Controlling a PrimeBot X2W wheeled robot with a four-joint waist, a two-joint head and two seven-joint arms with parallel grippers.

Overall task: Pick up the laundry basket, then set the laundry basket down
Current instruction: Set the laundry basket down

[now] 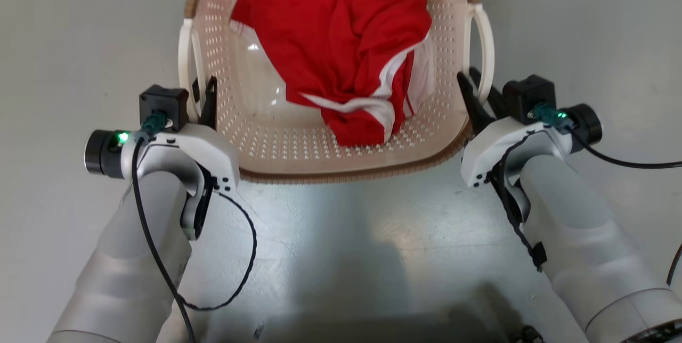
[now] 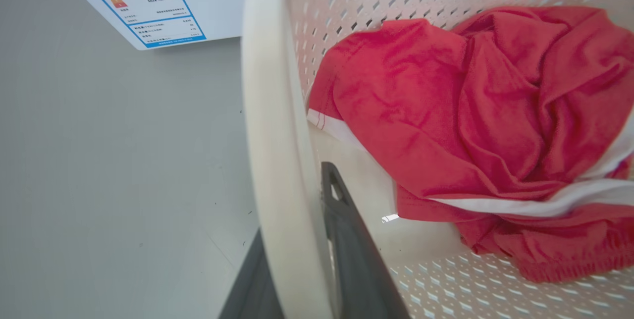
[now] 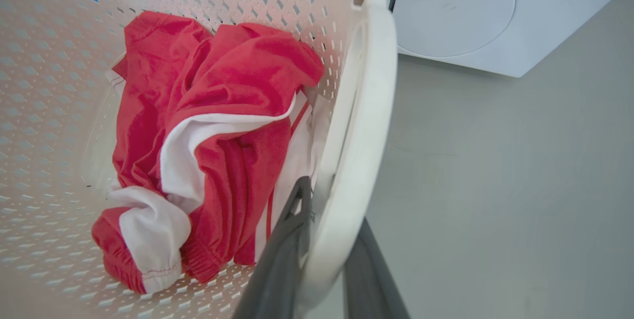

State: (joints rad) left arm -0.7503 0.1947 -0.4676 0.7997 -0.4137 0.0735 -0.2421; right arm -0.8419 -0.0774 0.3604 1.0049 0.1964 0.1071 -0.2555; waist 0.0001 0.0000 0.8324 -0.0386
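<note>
The laundry basket sat straight in front of the robot, between its two arms, over a pale grey floor. I could not tell whether its bottom rested on that floor or hung just clear of it. A crumpled red garment with white trim lay inside, heaped toward the far and right part of the basket and leaving some of the bottom bare.

The left gripper was narrowed onto the white left handle, one dark finger inside the loop against the perforated wall and the other on the outer side. The right gripper pinched the right handle the same way, with a finger on each side of the loop. Beyond the basket stood a white washing machine with a round door, and a blue-bordered label showed on a white panel.
</note>
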